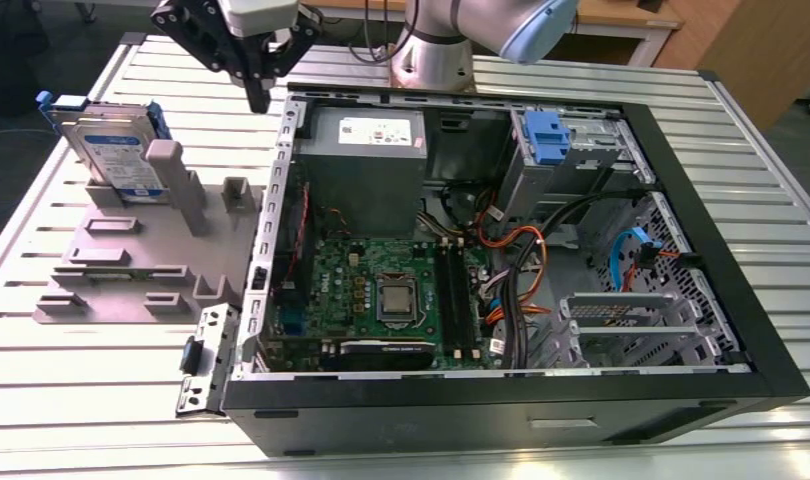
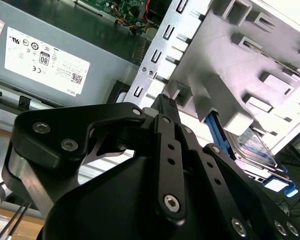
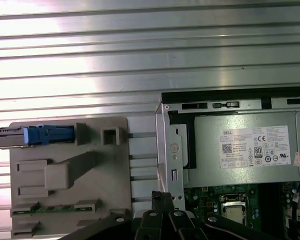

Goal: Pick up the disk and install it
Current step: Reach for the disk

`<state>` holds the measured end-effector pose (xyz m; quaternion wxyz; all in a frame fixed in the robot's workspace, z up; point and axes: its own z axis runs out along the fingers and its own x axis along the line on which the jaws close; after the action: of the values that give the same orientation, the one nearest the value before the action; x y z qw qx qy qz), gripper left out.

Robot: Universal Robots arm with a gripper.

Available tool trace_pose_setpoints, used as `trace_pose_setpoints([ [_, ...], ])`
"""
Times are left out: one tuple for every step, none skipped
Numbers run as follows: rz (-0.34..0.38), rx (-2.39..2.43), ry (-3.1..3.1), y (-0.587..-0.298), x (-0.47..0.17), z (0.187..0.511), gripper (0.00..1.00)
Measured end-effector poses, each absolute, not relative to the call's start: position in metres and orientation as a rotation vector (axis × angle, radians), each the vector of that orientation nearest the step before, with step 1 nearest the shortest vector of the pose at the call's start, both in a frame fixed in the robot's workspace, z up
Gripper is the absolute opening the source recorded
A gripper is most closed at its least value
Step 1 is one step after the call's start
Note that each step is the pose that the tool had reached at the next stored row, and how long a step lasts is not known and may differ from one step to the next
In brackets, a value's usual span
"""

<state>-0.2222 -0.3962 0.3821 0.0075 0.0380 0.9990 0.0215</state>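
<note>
The disk (image 1: 116,150), a silver drive with a white-and-blue label in a blue carrier, stands on edge in a slot at the far end of a grey fixture (image 1: 125,270), on the exterior view's left. In the second wrist view the disk (image 2: 255,147) lies beyond the fingertips; in the first wrist view the disk (image 3: 45,135) appears edge-on with its blue tab. My gripper (image 1: 258,98) hangs above the gap between the fixture and the open computer case (image 1: 725,300). It is shut with nothing in it, as both wrist views show the gripper (image 2: 165,101) (image 3: 162,196) with fingertips together.
The case lies open on a slatted metal table (image 1: 85,400). Inside are a grey power-supply box (image 1: 365,135), a motherboard (image 1: 392,290), cables, and a blue bracket (image 1: 545,135) in the far drive bay. A metal drive cage (image 1: 619,310) sits near the case's right side.
</note>
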Motion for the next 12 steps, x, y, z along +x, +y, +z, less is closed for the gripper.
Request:
trace_pose_setpoints([
  [0.067, 0.119, 3.123, -0.3957, -0.2223, 0.382, 0.11],
  [0.067, 0.119, 3.124, -0.395, -0.2224, 0.382, 0.11],
  [0.067, 0.119, 3.124, -0.3941, -0.2225, 0.382, 0.11],
  [0.067, 0.119, 3.124, -0.3933, -0.2226, 0.382, 0.11],
  [0.067, 0.119, 3.123, -0.3928, -0.2227, 0.382, 0.11],
  [0.067, 0.119, 3.123, -0.3926, -0.2232, 0.3819, 0.11],
  [0.067, 0.119, 3.124, -0.3924, -0.2236, 0.3819, 0.11],
  [0.067, 0.119, 3.124, -0.3921, -0.2242, 0.3818, 0.11],
  [0.067, 0.119, 3.123, -0.3919, -0.2249, 0.3817, 0.11],
  [0.067, 0.119, 3.123, -0.3918, -0.2254, 0.3816, 0.11],
  [0.067, 0.119, 3.123, -0.3917, -0.2259, 0.3816, 0.11],
  [0.067, 0.119, 3.123, -0.3916, -0.2264, 0.3816, 0.11],
])
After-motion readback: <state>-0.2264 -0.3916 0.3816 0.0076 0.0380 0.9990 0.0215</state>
